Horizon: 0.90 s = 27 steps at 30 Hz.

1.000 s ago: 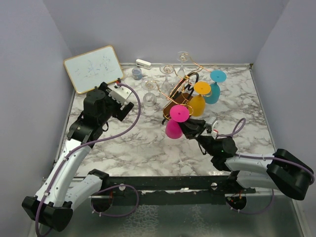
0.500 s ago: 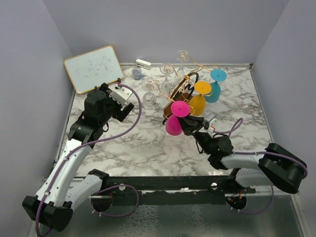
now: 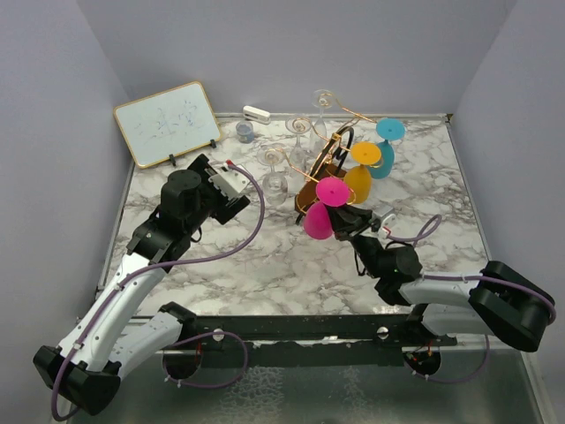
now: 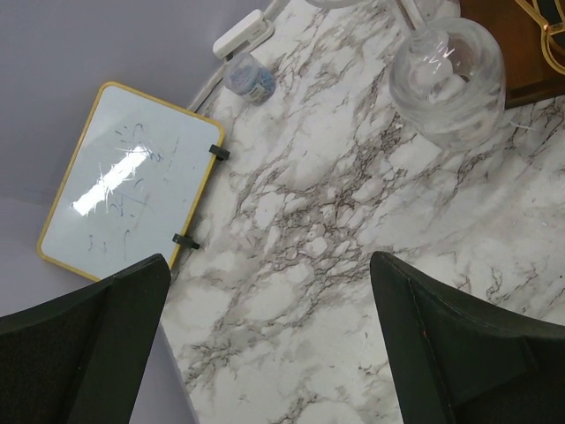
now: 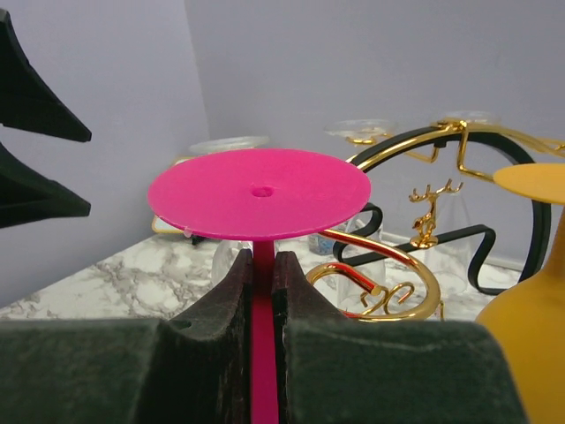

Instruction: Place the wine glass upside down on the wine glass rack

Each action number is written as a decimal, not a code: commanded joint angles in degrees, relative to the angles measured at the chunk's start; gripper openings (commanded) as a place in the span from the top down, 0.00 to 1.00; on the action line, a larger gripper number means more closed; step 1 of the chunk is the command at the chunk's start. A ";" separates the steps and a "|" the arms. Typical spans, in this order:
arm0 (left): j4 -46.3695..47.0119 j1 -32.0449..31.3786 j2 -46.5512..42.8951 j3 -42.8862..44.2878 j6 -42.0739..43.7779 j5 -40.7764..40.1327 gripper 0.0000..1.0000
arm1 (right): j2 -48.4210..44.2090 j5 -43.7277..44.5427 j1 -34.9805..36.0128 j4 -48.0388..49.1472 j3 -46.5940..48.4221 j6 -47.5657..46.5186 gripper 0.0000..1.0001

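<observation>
Where the pink wine glass (image 3: 316, 221) is: upside down, foot uppermost, at the near left side of the wine glass rack (image 3: 328, 159), off the desk.
Right end effector (image 5: 262, 274): clamped on the pink stem just under the round foot, with both fingers pressed against it.
Glass against the rack: the pink foot sits just beside a curled gold tip. I cannot tell from here whether it touches the wire.
Left end effector (image 4: 269, 336): fingers wide apart, holding nothing, hovering over the marble desk (image 3: 265, 252) well to the left of the rack.
On the rack: an orange glass (image 3: 359, 181) and a teal glass (image 3: 382, 159), both foot-up, on its right side.
Clear glasses (image 3: 274, 168): several to the left of the rack and behind it. One hangs just beside the brown base.
Whiteboard (image 3: 168, 123): gold-framed and propped up, far left of the rack at the back of the desk.
</observation>
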 commanded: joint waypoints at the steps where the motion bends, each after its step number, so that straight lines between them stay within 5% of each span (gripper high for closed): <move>1: 2.84 -1.04 -2.33 -1.54 2.35 -4.62 0.01 | -4.10 3.92 0.19 1.93 -1.11 -1.89 0.99; 21: 2.91 -1.01 -2.29 -1.12 -0.05 -6.80 0.01 | -1.83 9.94 4.12 2.93 -4.66 -2.13 0.99; 27: 3.42 -1.05 -2.77 -1.98 0.43 -7.15 0.01 | 3.69 11.70 4.12 15.40 -6.83 -6.64 0.99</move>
